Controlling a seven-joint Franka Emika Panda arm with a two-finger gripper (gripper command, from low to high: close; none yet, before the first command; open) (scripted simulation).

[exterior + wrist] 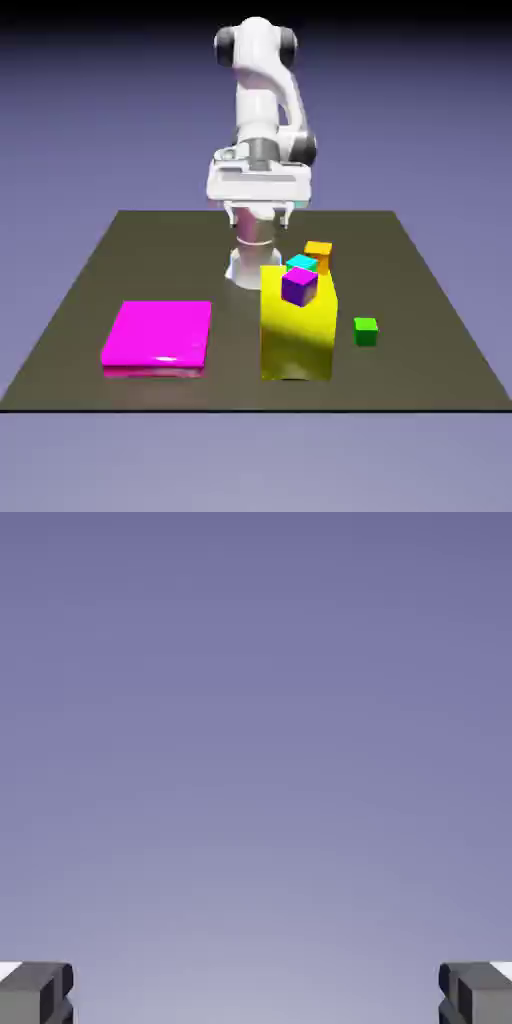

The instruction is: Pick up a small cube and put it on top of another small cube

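Well below gripper (259, 217), to exterior view's right: grn cube (366, 332).

No text, label, brand, number or sign can be read in either the exterior view or the hand view.

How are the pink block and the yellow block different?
The pink block is low and flat, but the yellow block stands tall. The pink block has nothing on it, while the purple cube shows against the yellow block's upper part. The pink block is on the exterior view's left; the yellow block is right of the middle. Both are plain, bright blocks on the dark table.
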